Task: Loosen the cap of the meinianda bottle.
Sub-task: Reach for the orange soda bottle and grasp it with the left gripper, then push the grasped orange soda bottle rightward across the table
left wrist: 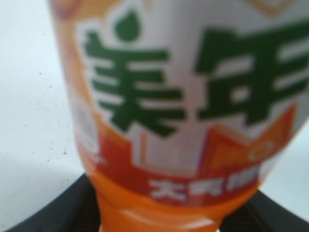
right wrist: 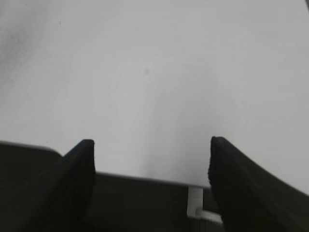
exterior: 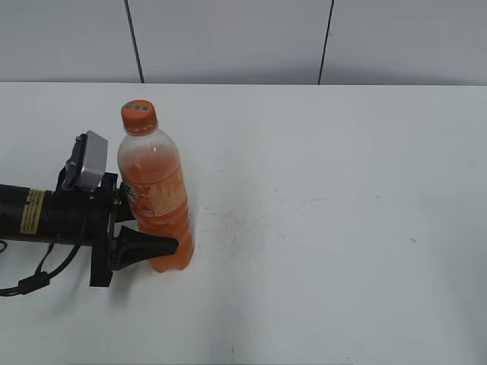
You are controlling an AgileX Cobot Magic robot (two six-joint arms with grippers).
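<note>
On the left half of the white table (exterior: 319,228), I see the meinianda bottle (exterior: 154,198) standing upright, filled with orange drink up to its shoulder, the neck above the liquid clear. Its cap (exterior: 138,116) is seated on the neck, orange with a pale mark on top. From the left wrist view I read the bottle's label at close range: large green characters on a white field, an orange-red band with small white characters beneath, blurred by proximity. My left gripper (exterior: 148,228) reaches in horizontally from the left with its black fingers (exterior: 152,247) on either side of the lower body; I cannot tell whether they press the plastic. My right gripper (right wrist: 150,159) is out of the exterior view; its wrist view shows its fingers (right wrist: 79,164) standing wide apart over bare table, holding nothing.
</note>
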